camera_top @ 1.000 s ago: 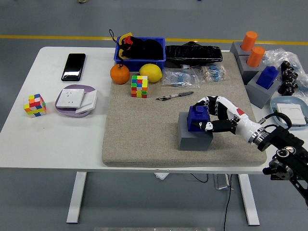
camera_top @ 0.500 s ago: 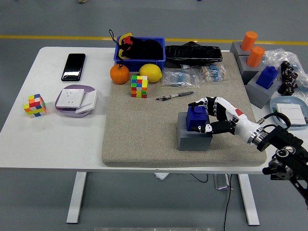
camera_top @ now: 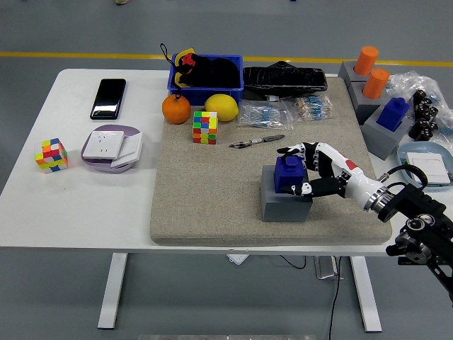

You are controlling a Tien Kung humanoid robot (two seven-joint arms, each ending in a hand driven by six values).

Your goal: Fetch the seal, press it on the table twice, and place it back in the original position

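Observation:
A blue seal [camera_top: 288,174] sits on top of a grey block [camera_top: 284,203] on the beige mat [camera_top: 212,205], right of centre. My right hand [camera_top: 293,170] comes in from the lower right. Its white and black fingers [camera_top: 306,150] curl over the seal's far side, and the thumb presses against its near right side. The hand is shut on the seal. My left arm is out of view.
A pen [camera_top: 256,141] lies just behind the block. Two orange seals [camera_top: 366,60] and another blue seal [camera_top: 393,112] stand on grey holders at the far right. A colour cube [camera_top: 204,127], orange [camera_top: 176,108], lemon [camera_top: 221,107] and blue bin [camera_top: 205,74] sit at the back.
My right hand and the blue seal have shifted very slightly left on the grey block. The fingertips now reach a little further past the seal.

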